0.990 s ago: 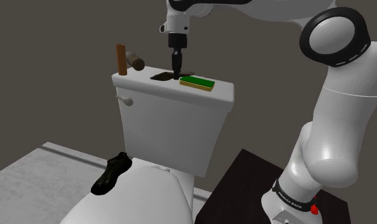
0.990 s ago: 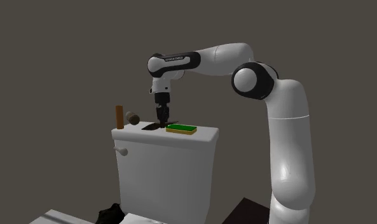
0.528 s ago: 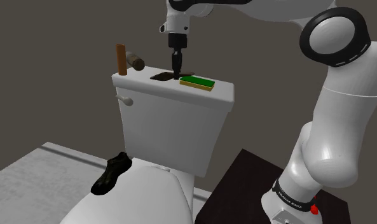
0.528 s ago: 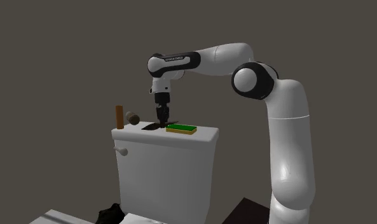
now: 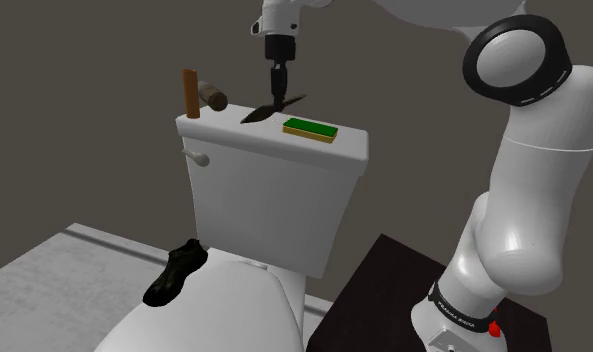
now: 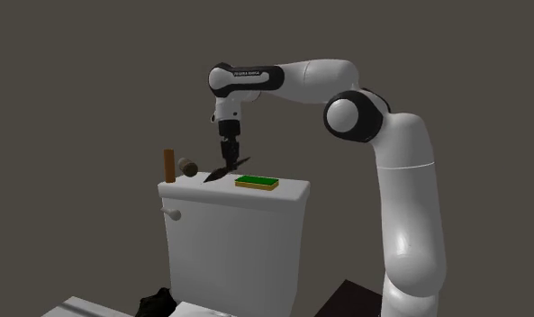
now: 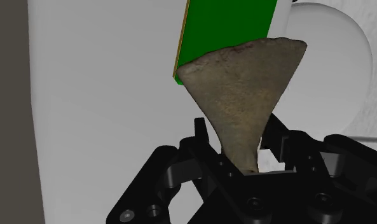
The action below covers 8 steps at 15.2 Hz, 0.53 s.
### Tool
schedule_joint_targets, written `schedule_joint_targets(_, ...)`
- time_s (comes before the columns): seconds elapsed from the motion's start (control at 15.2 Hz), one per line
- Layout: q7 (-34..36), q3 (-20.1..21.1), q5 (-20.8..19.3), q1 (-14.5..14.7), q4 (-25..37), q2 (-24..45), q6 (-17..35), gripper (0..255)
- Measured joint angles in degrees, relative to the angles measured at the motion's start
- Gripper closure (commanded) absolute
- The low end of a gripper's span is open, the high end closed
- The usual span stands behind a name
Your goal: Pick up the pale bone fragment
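Your gripper (image 5: 276,102) hangs above the white toilet tank lid (image 5: 224,133), its two black fingers clamped on the narrow middle of the bone fragment (image 5: 259,113). The piece is a flat, wedge-shaped thing that looks dull tan in the wrist view and dark from farther off.

The fragment (image 6: 215,176) tilts in the grip, one end raised toward the green block (image 6: 257,182) just beside it and the other dipping toward the lid. The wrist view shows the broad end (image 7: 244,83) fanning out beyond the fingers, with the green block (image 7: 228,25) and the pale lid beneath.

By the look of it, the grasp is made and the lift is under way. What remains is to carry the piece plainly clear, because the views do not settle whether its lower tip is quite off the lid. The brown upright post (image 5: 190,93) and the dark rounded object (image 5: 214,97) at the lid's far corner stand well apart from the work.
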Motion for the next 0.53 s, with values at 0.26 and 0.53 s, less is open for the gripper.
schedule_joint_targets(0.26, 0.14, -0.06, 0.17, -0.19, 4.12, 0.81, -3.32, 255)
schedule_joint_targets(0.53, 0.32, -0.12, 0.58, -0.53, 10.39, 3.15, -7.27, 255)
